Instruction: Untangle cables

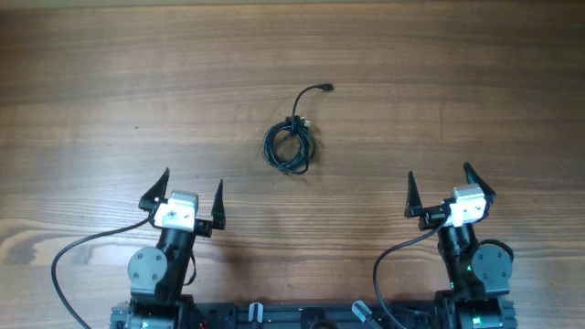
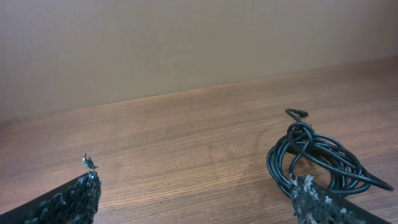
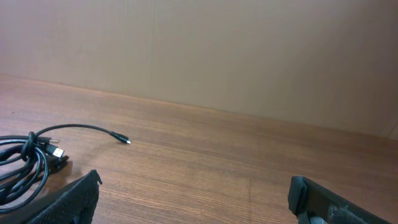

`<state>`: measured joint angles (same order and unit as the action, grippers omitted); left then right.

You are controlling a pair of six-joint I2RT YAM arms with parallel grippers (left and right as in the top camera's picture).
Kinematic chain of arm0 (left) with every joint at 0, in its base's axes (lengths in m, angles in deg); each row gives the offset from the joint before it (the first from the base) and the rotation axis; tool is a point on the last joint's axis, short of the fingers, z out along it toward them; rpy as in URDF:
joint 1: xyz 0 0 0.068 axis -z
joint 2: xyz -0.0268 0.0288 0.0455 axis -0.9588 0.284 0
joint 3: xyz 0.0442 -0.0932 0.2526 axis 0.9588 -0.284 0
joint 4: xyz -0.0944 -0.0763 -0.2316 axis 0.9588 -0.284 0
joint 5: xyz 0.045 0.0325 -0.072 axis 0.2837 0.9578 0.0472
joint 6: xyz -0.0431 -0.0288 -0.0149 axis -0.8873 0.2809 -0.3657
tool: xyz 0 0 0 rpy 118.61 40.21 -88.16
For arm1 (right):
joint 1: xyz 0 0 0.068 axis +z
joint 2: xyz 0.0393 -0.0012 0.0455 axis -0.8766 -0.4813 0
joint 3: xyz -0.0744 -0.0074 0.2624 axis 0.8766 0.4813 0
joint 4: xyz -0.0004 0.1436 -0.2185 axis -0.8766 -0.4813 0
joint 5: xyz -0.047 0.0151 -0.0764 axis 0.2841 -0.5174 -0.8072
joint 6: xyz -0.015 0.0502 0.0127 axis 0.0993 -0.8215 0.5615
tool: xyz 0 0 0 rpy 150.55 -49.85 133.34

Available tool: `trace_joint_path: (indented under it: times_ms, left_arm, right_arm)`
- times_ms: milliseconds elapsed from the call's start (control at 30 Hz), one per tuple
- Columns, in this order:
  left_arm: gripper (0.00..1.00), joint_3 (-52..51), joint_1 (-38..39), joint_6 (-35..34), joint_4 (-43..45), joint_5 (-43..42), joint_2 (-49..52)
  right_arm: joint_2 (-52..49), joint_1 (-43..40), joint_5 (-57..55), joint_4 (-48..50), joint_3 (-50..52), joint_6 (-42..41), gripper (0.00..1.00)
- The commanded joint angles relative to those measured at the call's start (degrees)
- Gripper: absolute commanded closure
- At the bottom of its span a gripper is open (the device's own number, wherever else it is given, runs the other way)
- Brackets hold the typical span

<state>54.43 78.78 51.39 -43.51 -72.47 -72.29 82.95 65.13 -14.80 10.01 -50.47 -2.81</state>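
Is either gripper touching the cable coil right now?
No, in the overhead view the cables lie coiled well ahead of the left gripper and the right gripper, both open and apart from them.

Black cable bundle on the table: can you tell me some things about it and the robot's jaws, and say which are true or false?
1. The coiled thin black cables lie on the brown wooden table, apart from both arms. True.
2. The left arm's jaws hold the coil. False: they stand open and empty.
3. One plug-tipped cable end curves out of the coil, away from the robot. True.
4. The right arm's jaws are shut. False: they stand wide open.
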Motion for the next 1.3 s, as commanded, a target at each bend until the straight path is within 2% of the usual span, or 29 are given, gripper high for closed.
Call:
trace_joint_path:
  times_ms: [0, 600, 733, 1100, 1200, 1267]
  left_arm:
    - [0.00, -0.09, -0.20, -0.50, -0.46, -0.09, -0.26]
    - [0.00, -0.09, -0.20, 0.07, -0.28, 0.02, -0.26]
    - [0.00, -0.09, -0.20, 3.26, 2.23, 0.39, -0.26]
    - [0.00, -0.09, -0.20, 3.30, 8.61, 0.39, -0.26]
    - [0.00, -0.04, -0.20, 1.70, 11.39, 0.37, -0.26]
    - [0.00, 0.92, -0.22, -2.01, 12.59, 0.39, -0.26]
  right_arm:
    - [0.39, 0.26, -0.15, 0.13, 0.04, 0.50, 0.00]
    - [0.39, 0.26, -0.15, 0.13, 0.04, 0.50, 0.00]
    - [0.39, 0.26, -0.15, 0.13, 0.04, 0.48, 0.00]
    - [0.39, 0.26, -0.15, 0.13, 0.04, 0.48, 0.00]
    - [0.39, 0.26, -0.15, 0.13, 0.04, 0.50, 0.00]
    - [0.39, 0.26, -0.15, 0.13, 0.04, 0.46, 0.00]
